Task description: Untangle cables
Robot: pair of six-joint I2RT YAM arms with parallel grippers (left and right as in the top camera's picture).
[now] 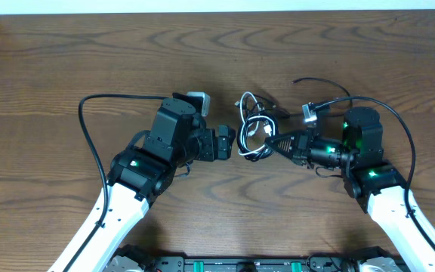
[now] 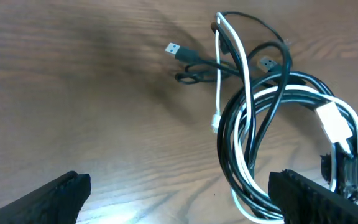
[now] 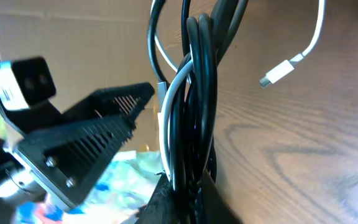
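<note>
The cables [image 1: 254, 134] are a tangled bundle of black loops with one white cord at the table's centre. My right gripper [image 1: 270, 142] is shut on the bundle's right side. In the right wrist view the black and white strands [image 3: 194, 99] run up from the pinched jaws of my right gripper [image 3: 188, 186]. My left gripper [image 1: 231, 143] stands open just left of the bundle. The left wrist view shows the loops [image 2: 253, 130] just inside my left gripper's [image 2: 179, 199] right finger [image 2: 303, 196], with nothing gripped. A USB plug [image 2: 175, 48] and a white plug tip [image 2: 215, 122] lie loose.
Thick black arm wires curve off each arm, one on the left [image 1: 89, 128] and one on the right [image 1: 399, 121]. A thin black cord with a dark tip [image 1: 310, 112] lies behind the right arm. Bare wood table [image 1: 66, 53] surrounds the arms.
</note>
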